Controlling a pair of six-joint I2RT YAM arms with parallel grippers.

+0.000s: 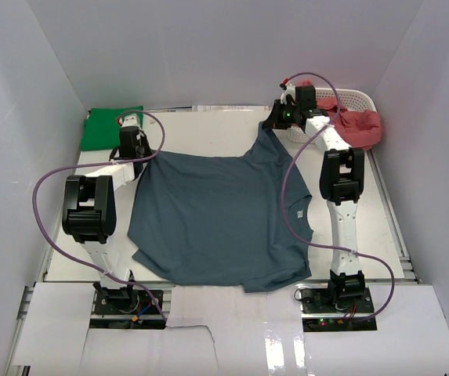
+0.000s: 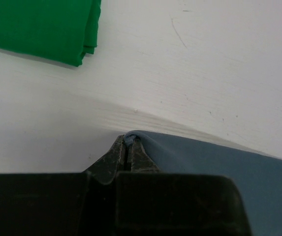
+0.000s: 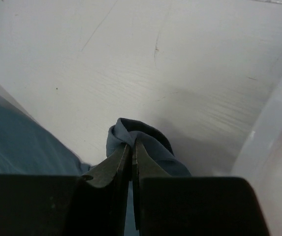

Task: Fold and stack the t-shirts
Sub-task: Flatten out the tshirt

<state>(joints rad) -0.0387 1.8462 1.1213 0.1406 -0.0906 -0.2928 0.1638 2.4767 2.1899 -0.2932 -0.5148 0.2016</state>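
The slate blue t-shirt [image 1: 216, 215] lies spread on the table, collar to the right. My left gripper [image 1: 139, 153] is shut on its far left corner; the pinched hem [image 2: 130, 139] shows between the jaws in the left wrist view. My right gripper [image 1: 275, 119] is shut on its far right corner, lifted a little; the bunched cloth [image 3: 131, 135] shows at the jaw tips. A folded bright green t-shirt [image 1: 110, 128] lies at the far left and also shows in the left wrist view [image 2: 42, 27]. Salmon red t-shirts [image 1: 357, 125] hang out of the basket.
A white perforated plastic basket [image 1: 356, 98] stands at the far right corner, close behind my right gripper; its wall [image 3: 273, 147] shows in the right wrist view. White walls enclose the table [image 1: 208, 129] on three sides.
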